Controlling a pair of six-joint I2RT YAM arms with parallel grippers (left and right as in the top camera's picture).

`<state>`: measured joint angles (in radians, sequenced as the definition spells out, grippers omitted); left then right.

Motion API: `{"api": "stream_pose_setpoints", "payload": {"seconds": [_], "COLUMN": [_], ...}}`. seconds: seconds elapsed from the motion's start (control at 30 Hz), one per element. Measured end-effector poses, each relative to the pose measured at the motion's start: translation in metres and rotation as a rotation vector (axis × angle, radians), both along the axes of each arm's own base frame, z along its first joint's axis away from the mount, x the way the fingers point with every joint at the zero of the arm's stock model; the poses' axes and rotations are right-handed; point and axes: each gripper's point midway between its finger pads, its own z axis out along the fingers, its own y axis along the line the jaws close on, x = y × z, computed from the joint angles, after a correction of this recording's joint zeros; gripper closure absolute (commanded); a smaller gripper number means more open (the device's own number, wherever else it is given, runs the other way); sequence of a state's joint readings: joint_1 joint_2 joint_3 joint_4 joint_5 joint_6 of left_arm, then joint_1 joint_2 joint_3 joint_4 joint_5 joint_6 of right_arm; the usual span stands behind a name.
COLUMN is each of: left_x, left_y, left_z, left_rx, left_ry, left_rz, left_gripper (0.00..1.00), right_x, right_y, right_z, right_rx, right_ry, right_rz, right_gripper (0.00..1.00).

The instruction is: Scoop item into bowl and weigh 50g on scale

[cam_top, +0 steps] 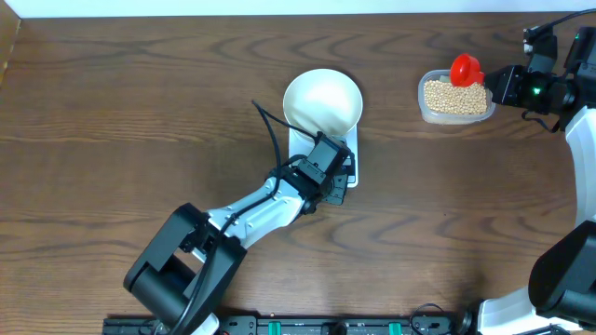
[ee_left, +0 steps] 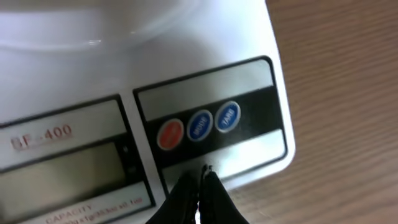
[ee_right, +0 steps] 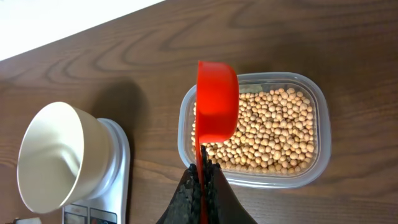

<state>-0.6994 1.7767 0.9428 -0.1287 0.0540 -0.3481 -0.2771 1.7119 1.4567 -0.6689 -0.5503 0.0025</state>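
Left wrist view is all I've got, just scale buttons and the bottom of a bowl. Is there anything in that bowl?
Observer: No. From overhead, the white bowl on the scale looks empty.
Operator: Where are the beans?
Observer: The beans are in a clear tub on the table, on the right arm's side of the scale and not touching it.
Operator: What's the right arm doing?
Observer: The right gripper is shut on the handle of a red scoop, held over the tub.
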Motion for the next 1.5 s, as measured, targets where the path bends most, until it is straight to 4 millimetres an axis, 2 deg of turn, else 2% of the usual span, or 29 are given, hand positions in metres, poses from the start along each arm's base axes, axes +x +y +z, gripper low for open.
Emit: {"api": "stream_pose_setpoints", "payload": {"seconds": [0.23, 0.57, 0.7, 0.93, 1.1, 1.5], "left_x": [0.011, 0.031, 0.036, 0.037, 0.036, 0.033], "left_y": [0.001, 0.019, 0.020, 0.018, 0.018, 0.009], "left_z": [0.004, 0.008, 0.010, 0.011, 0.003, 0.003], "left_rx": [0.022, 0.065, 0.060, 0.058, 0.063, 0.019], "left_ry": [-0.068, -0.127, -0.142, -0.151, -0.137, -0.117], "left_rz": [-0.013, 0.035, 0.041, 0.034, 0.030, 0.000], "left_gripper": [0.93, 0.93, 0.93, 0.93, 0.93, 0.93], "right_x": [0.000, 0.000, 0.000, 0.000, 0.000, 0.000], "right_y": [0.000, 0.000, 0.000, 0.000, 0.000, 0.000], "right_z": [0.000, 0.000, 0.000, 0.000, 0.000, 0.000], "right_rx": [0.000, 0.000, 0.000, 0.000, 0.000, 0.000], "right_ry": [0.000, 0.000, 0.000, 0.000, 0.001, 0.001], "right_rz": [0.000, 0.000, 0.000, 0.000, 0.000, 0.000], "right_gripper": [0.99, 0.99, 0.99, 0.99, 0.99, 0.99]}}
